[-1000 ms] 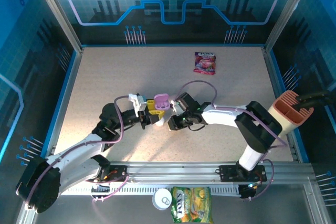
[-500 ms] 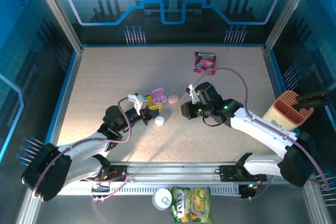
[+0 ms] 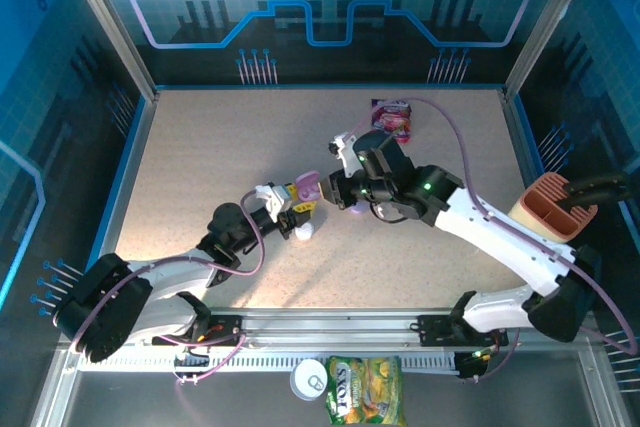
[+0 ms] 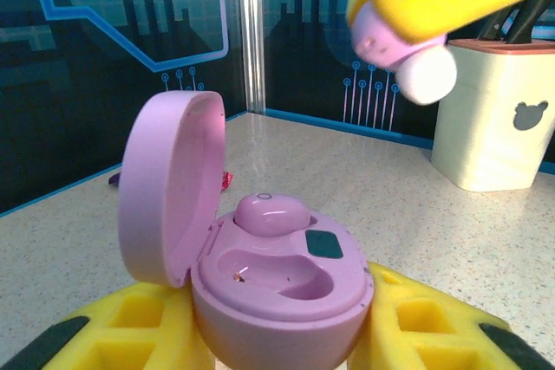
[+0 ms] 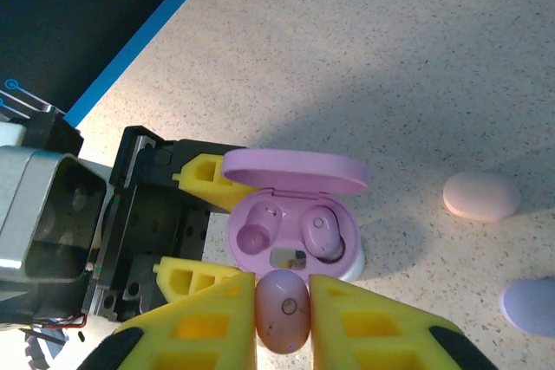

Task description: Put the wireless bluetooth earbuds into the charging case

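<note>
Right gripper (image 5: 282, 322) clenched on earbud (image 5: 282, 305), left gripper (image 4: 282, 340) grasping open charging case (image 4: 169, 188). Centre over empty socket (image 4: 279, 273), lower straight.

Left arm (image 3: 190, 269), right arm (image 3: 490, 227) tip-to-tip (jaws clamped)

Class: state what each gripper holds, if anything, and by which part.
Left gripper clamps the open charging case by its lower half; right gripper pinches one earbud by its sides.
</note>
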You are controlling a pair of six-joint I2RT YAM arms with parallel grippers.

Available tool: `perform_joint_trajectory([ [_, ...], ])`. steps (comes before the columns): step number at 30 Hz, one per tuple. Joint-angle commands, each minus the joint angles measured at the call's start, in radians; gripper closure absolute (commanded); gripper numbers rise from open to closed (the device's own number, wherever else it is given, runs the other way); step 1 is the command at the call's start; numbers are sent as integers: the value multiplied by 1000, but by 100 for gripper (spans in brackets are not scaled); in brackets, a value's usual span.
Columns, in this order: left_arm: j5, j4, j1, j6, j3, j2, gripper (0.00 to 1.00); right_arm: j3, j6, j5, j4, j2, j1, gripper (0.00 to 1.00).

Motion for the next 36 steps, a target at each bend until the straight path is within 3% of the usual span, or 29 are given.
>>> perform_joint_trajectory([
  [1,-17,30,-7,30,14,-15,69,60,-33,-18,-16,49,19,81],
  [30,-10,-61,-9,26,14,-67,68,103,-31,-62,19,206,36,81],
  [36,-22,-67,-9,-10,23,-66,68,87,-36,-93,9,201,42,76],
])
